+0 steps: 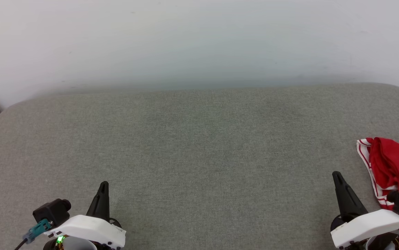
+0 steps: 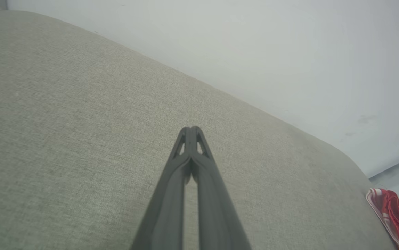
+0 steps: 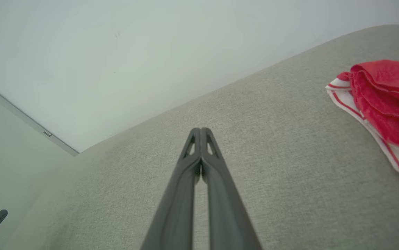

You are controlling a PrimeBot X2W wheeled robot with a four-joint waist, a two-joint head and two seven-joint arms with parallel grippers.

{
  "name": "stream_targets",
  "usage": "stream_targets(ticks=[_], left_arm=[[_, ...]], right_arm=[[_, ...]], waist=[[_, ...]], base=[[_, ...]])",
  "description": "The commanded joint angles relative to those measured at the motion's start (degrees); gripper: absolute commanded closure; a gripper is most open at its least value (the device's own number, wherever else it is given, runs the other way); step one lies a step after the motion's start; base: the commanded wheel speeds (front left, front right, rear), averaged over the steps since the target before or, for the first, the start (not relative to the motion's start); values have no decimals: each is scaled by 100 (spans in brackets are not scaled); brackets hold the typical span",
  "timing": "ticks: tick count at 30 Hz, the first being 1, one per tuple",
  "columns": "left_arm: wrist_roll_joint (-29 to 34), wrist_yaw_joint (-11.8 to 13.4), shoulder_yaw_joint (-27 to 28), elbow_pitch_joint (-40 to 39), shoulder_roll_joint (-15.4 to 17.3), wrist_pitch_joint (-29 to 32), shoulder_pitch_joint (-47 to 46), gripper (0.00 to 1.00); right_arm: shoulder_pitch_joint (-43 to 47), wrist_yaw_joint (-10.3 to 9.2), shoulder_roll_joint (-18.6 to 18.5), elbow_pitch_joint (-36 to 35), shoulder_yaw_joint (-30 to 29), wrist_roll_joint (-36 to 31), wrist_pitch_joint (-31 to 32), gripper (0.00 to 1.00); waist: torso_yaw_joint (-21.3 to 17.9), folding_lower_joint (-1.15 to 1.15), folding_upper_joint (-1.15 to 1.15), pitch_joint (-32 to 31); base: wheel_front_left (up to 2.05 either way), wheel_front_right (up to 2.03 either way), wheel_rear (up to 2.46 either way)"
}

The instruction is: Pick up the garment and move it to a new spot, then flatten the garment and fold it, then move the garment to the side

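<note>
You've got the garment (image 1: 394, 163) bunched in loose folds at the counter's (image 1: 199, 146) right edge, partly out of frame. That fits either a heap waiting for pickup or a fold set aside. Your left pincer (image 1: 104, 185) and right pincer (image 1: 337, 175) sit at the counter's near edge, fingers together and empty, clear of the cloth.

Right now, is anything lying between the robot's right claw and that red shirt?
Nothing visible does. Only bare grey fabric surface lies between the shut right gripper and the garment, which sits bunched just to its right at the surface's edge.
</note>
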Motion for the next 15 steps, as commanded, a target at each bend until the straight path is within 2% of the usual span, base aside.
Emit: stream_targets(ticks=[1,15], left_arm=[[-244,-70,109,-74,-19,61,-176,100],[-1157,-238,385,-67,-181,341,-229,100]], right_arm=[[-203,1,-9,-32,-31,313,25,100],[-318,0,-10,139,-100,1432,115,100]], waist=[[2,0,0,2],[16,0,0,13]], base=[[0,0,0],[0,0,0]])
